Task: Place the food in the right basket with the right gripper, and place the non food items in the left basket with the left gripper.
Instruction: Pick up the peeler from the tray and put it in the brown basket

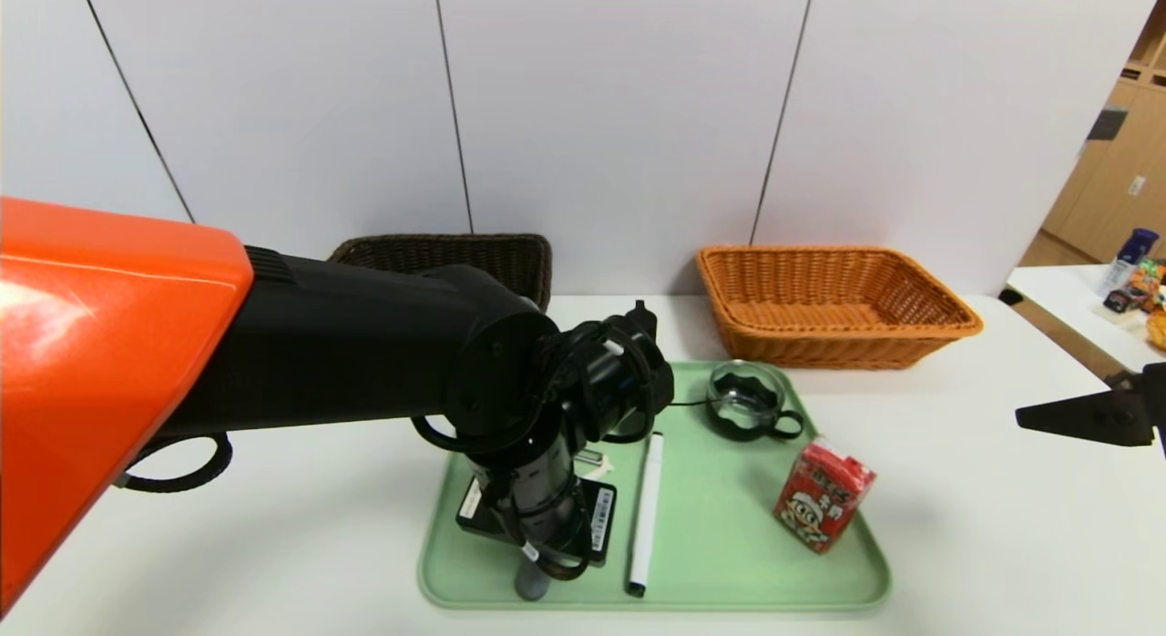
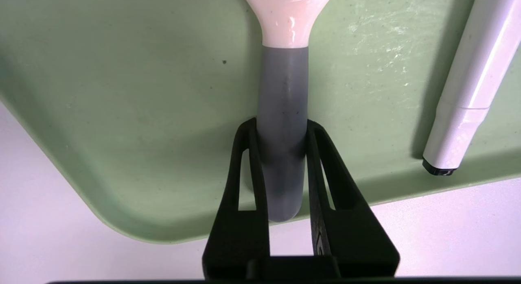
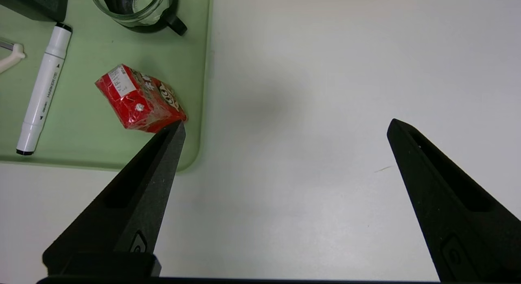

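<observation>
The grey handle of the peeler (image 2: 282,113) is clamped between the jaws of the left pincer (image 2: 281,131) at the near edge of the green tray (image 1: 729,545) — beside the marker (image 1: 646,513). The right pincer (image 3: 285,129) is held spread wide above the bare counter (image 1: 984,490) — the red carton (image 3: 138,99) lies on the tray just off one tip.

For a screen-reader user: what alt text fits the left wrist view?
The left gripper is closed on the grey handle of a white peeler lying on a green tray. A white marker lies beside it on the tray.
</observation>
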You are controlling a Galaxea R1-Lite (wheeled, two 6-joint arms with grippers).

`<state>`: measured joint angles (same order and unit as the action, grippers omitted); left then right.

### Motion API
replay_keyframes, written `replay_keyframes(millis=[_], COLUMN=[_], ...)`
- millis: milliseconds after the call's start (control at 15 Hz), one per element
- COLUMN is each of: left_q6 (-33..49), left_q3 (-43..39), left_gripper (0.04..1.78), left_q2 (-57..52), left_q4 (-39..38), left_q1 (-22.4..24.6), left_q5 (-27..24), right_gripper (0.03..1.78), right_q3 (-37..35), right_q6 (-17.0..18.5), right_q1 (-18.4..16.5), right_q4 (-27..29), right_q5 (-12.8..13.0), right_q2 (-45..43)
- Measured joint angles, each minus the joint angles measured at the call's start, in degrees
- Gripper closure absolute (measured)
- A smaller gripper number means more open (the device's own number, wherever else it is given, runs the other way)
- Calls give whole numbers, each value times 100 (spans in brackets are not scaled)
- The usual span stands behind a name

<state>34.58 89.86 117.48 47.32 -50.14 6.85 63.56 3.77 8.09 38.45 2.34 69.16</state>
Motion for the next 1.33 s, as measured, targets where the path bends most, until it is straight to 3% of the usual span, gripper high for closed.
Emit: replay_keyframes(millis=[800, 1200, 1333], left_q6=[-127, -77, -74], left_q3=[474, 532, 505], left_gripper=[152, 152, 152], left_q2=[-677, -1523, -1977], left_q4=[176, 789, 926], left_q1=[-22, -27, -24], left_q5=[-96, -1086, -1429], right_gripper=[10, 10, 10], right_q3=[-37, -23, -15], right_q6=[17, 48, 118], right_q1=[80, 94, 80], right_q4=[-72, -196, -400], right_q5=[-94, -265, -542], right_q2=[-102, -80, -72])
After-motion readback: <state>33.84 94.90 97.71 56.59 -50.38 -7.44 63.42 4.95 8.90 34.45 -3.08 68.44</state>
